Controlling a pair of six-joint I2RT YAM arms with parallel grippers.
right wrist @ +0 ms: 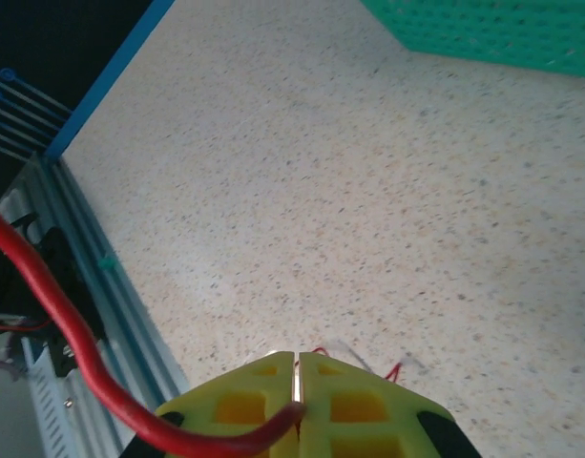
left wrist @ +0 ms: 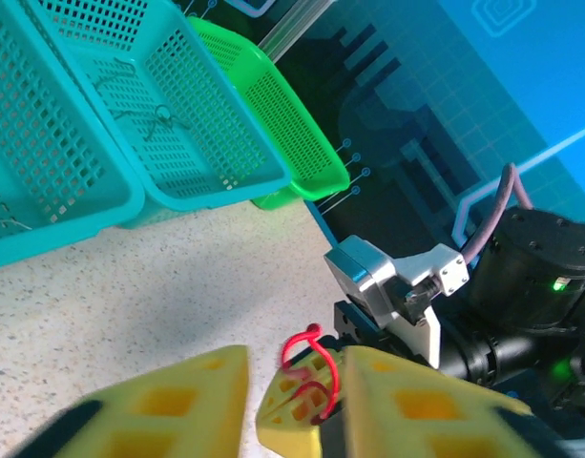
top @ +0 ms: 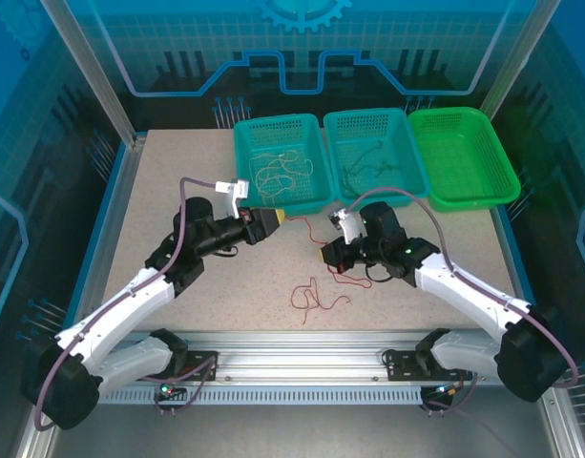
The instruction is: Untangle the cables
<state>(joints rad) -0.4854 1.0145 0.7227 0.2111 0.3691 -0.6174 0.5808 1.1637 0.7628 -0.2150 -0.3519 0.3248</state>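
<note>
So the left gripper (top: 276, 218) sits by the near edge of the left teal basket (top: 278, 121), fingers half apart, gripping nothing. The red cable (top: 311, 234) slants from beside it toward the near-right, into the right gripper (right wrist: 297, 363), which is pinched tight on it. A loose red tangle (top: 316, 294) lies mid-table (top: 225, 296), toward the near edge.

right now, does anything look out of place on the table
Only the red cable: it sprawls loose on the table, outside any basket, and a red strand is pinched in the shut right gripper. The white cables lie in the left teal basket, the dark cables in the middle teal basket.
</note>
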